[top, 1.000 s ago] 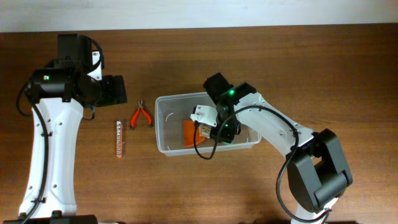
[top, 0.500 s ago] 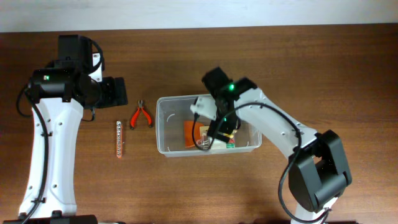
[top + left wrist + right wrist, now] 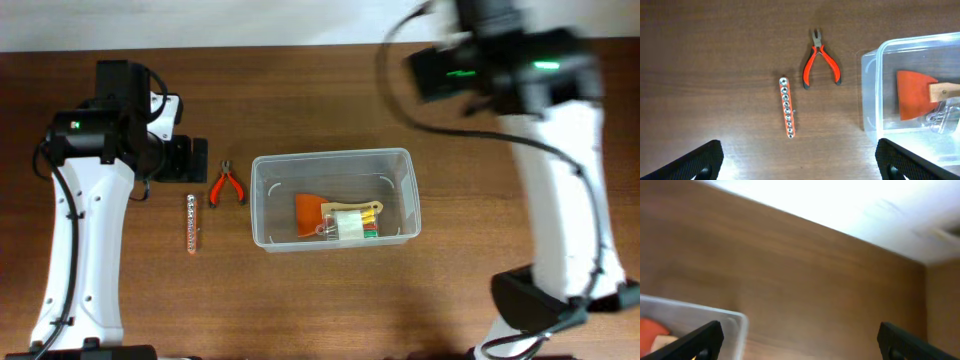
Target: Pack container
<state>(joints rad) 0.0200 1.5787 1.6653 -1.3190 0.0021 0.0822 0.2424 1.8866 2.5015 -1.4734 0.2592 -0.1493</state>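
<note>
Jaws of the left gripper [image 3: 805, 161] are shown spread wide, with nothing between them. Left wrist view: red-handled pliers [image 3: 816, 50] are seen at 12 o'clock, a socket rail [image 3: 787, 107] near them at 7 o'clock, and the container [image 3: 869, 100] at 3 o'clock, an orange scraper [image 3: 912, 95] inside it. Right wrist view: the right gripper [image 3: 805, 342] is likewise parted and empty; a container corner is seen at 8 o'clock. Overhead view: the container is placed mid-table [image 3: 320, 310], the pliers apart from it at its 9 o'clock.
</note>
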